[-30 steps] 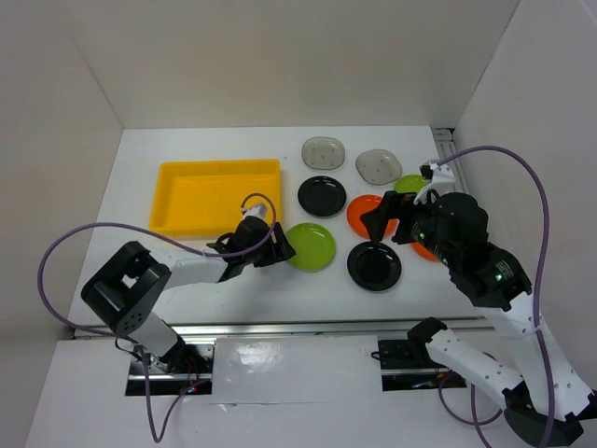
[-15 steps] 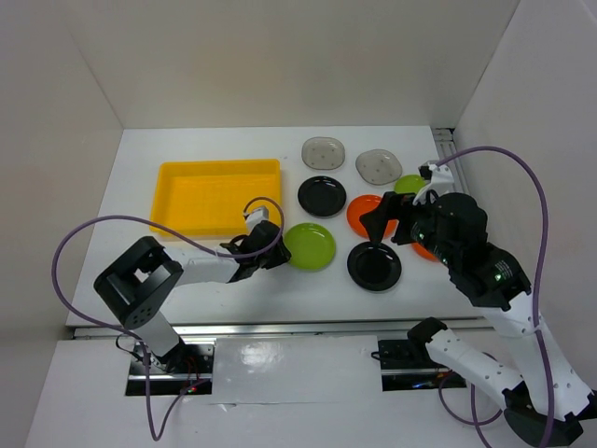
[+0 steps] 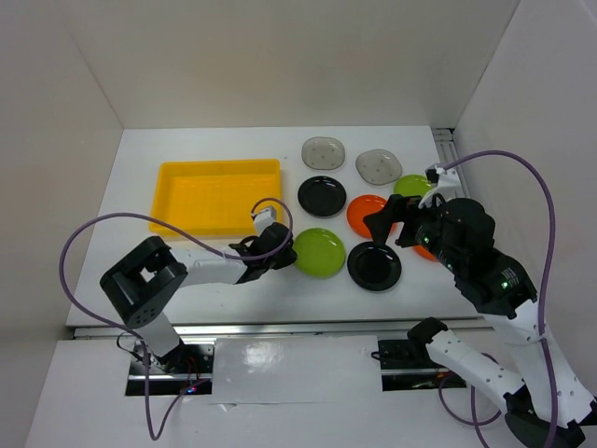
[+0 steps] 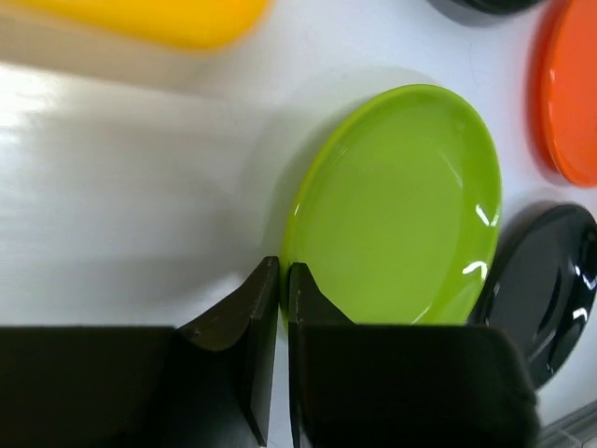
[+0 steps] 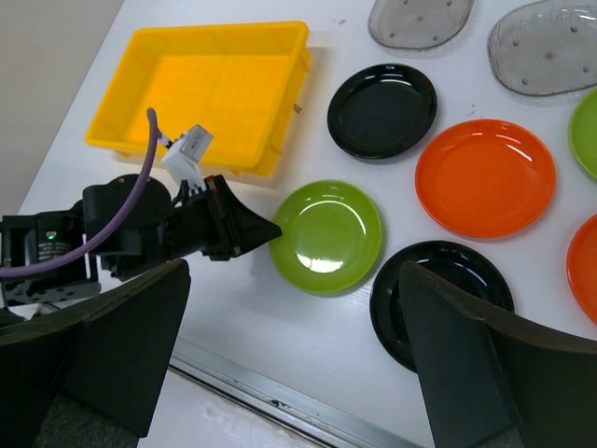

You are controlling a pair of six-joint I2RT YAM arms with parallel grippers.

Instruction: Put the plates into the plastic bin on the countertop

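On the white countertop (image 3: 140,154) stands the yellow plastic bin (image 3: 219,166), with nothing in it. A lime green plate (image 3: 320,252) lies just right of the bin's near corner. My left gripper (image 3: 280,245) reaches it from the left. In the left wrist view the jaws (image 4: 283,271) are pinched on the near rim of that green plate (image 4: 401,205). My right gripper (image 3: 378,227) hangs open above the orange plate (image 3: 368,213) and a black plate (image 3: 374,265), holding nothing. In the right wrist view its wide-apart fingers (image 5: 121,345) frame the green plate (image 5: 326,236).
Further plates lie right of the bin: a black one (image 3: 322,196), two grey rounded-square ones (image 3: 324,152) (image 3: 378,166), a second green one (image 3: 410,185), and an orange one (image 3: 422,250) mostly under the right arm. White walls enclose the counter; a metal rail (image 3: 308,327) runs along its near edge.
My left gripper slid right to the green plate and closed on its rim. The plate shifted a little to the right. The right arm barely moved.
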